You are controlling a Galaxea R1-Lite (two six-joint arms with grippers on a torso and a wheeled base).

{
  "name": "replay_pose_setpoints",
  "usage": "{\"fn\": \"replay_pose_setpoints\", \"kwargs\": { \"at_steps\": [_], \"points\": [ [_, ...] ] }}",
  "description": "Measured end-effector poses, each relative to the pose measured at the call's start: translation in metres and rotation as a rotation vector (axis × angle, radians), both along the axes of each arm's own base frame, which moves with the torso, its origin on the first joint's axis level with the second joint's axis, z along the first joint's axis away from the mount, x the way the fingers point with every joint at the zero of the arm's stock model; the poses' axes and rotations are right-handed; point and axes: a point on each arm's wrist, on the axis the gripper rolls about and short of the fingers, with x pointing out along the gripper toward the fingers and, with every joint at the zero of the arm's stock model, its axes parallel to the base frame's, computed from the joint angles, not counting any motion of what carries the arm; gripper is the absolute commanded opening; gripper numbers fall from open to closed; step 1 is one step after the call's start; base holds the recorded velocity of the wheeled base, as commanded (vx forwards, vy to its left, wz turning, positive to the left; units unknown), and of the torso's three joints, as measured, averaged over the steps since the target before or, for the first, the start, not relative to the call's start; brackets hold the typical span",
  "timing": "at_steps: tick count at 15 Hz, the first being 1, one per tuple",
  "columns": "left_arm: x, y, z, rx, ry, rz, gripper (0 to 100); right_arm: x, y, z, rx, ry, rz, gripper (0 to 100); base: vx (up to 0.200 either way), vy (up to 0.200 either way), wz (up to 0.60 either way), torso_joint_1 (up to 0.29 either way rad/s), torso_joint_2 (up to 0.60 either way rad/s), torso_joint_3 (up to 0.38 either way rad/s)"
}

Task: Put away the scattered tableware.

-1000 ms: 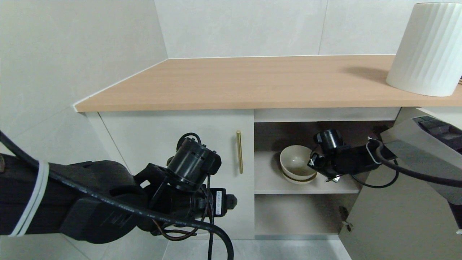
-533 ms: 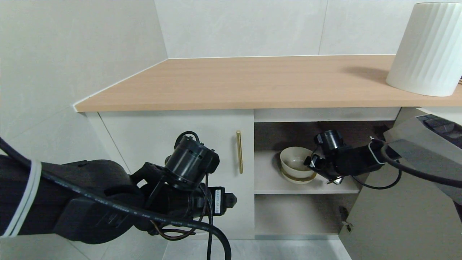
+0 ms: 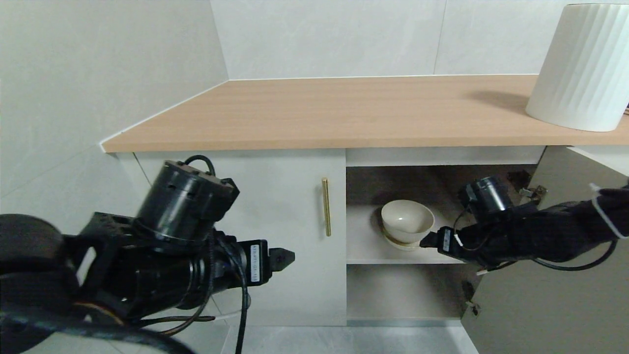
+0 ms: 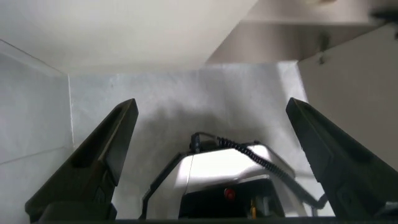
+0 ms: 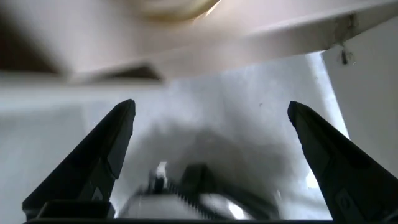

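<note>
Fingers of our left gripper stand wide apart with nothing between them. We hold it in front of the cupboard's shut door, below the level of the gold handle. Our right gripper sits at the cupboard's open half, at the front edge of the upper shelf. Its fingers are also spread wide and empty. It is just beside the bowl; we cannot tell whether it touches.

The bowl stands upright on the cupboard's upper shelf, stacked on another piece with a gold rim. The cupboard's open door swings out on the right. On the wooden top of the cupboard, at its right end, stands a white ribbed pot.
</note>
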Motion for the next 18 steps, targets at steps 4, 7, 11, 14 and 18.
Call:
{"fn": "replay_pose_setpoints", "kwargs": {
  "at_steps": [4,7,11,14,18],
  "points": [
    [-0.029,0.04,0.02,-0.024,-0.096,0.029,100,-0.07,-0.01,0.045,0.009,-0.021,0.128,100,0.0,0.0,0.0,0.0,0.0,0.0],
    [-0.041,0.056,0.025,-0.042,-0.13,0.056,100,-0.106,-0.018,0.058,-0.008,-0.062,0.197,100,0.0,0.0,0.0,0.0,0.0,0.0],
    [-0.041,0.056,0.017,-0.025,-0.105,0.061,100,-0.129,-0.014,0.065,-0.031,-0.109,0.235,100,0.0,0.0,0.0,0.0,0.0,0.0],
    [-0.038,0.054,0.012,-0.011,-0.089,0.061,100,-0.132,-0.011,0.065,-0.045,-0.119,0.242,100,0.0,0.0,0.0,0.0,0.0,0.0],
    [-0.036,0.052,0.01,-0.002,-0.077,0.059,100,-0.133,-0.01,0.065,-0.047,-0.118,0.245,100,-0.2,0.0,0.0,0.006,0.0,0.004]
  ]
}}
